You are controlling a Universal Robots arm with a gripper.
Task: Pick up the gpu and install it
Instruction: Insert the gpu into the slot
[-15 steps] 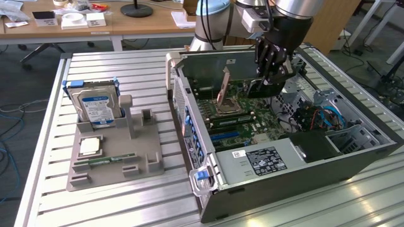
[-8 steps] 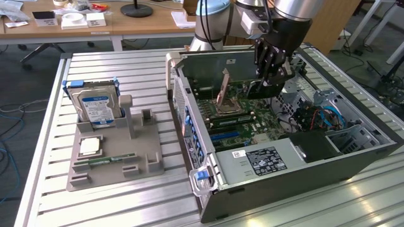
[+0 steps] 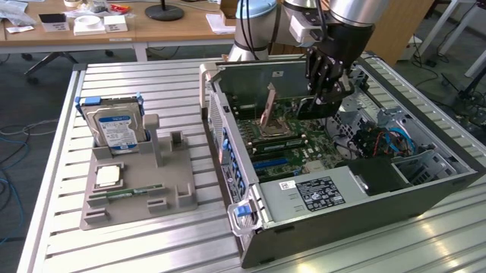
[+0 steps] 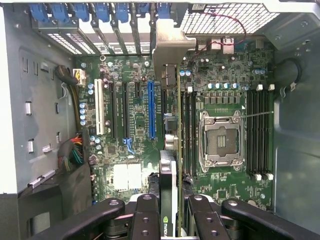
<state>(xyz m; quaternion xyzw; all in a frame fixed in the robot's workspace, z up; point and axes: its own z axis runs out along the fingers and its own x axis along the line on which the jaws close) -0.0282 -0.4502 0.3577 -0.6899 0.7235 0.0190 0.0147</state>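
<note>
Gripper is seen over the open computer case, above the motherboard. Fingers are closed narrowly on the graphics card, one on each face, as noted in the wrist view.

The graphics card is held on edge inside the case, with its green board seen edge-on. Its silver end bracket is directed at the rear slot openings with blue clips. Its black fan block is located near the fingers.

The card is positioned between the long blue slot and the processor socket, just beside the slot. Whether its lower edge touches the motherboard cannot be told.

On the slatted metal table, at the exterior view's left, a grey holder is placed close beside the case. A hard drive is stood upright in it, and a narrow green memory stick is laid flat in it
</note>
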